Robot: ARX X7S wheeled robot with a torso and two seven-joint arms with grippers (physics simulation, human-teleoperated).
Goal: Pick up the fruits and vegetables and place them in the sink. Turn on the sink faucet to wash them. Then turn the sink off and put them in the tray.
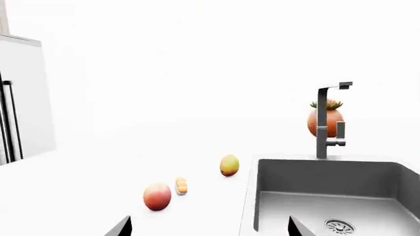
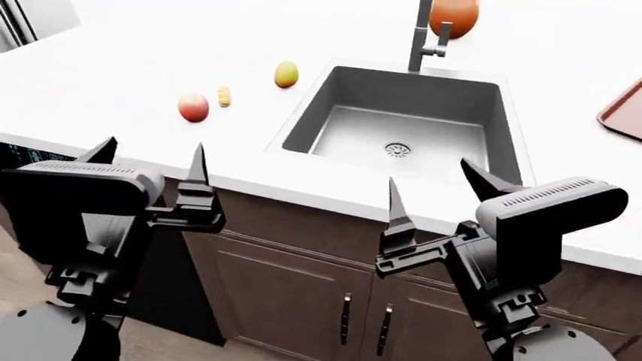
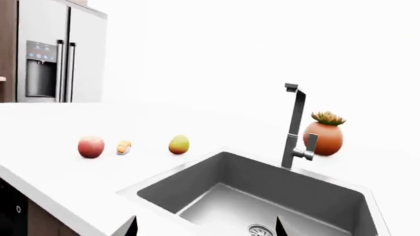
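A pinkish-red apple-like fruit (image 2: 194, 107) and a yellow-green mango-like fruit (image 2: 286, 74) lie on the white counter left of the sink (image 2: 346, 131). The sink's basin holds only its round drain (image 2: 398, 149). The faucet (image 2: 422, 34) stands at the sink's far rim, and no water shows. A corner of the reddish-brown tray (image 2: 627, 109) shows at the far right. My left gripper (image 2: 150, 150) and right gripper (image 2: 429, 174) hover open and empty in front of the counter's near edge. The wrist views show the apple (image 1: 157, 196) (image 3: 90, 147) and mango (image 1: 229, 165) (image 3: 178, 144) well ahead of the fingers.
A small orange-and-pale item (image 2: 224, 95) lies between the two fruits. An orange plant pot (image 2: 453, 13) stands behind the faucet. A steel fridge (image 3: 52, 54) is at the far left. Brown cabinet doors (image 2: 301, 293) are below the counter.
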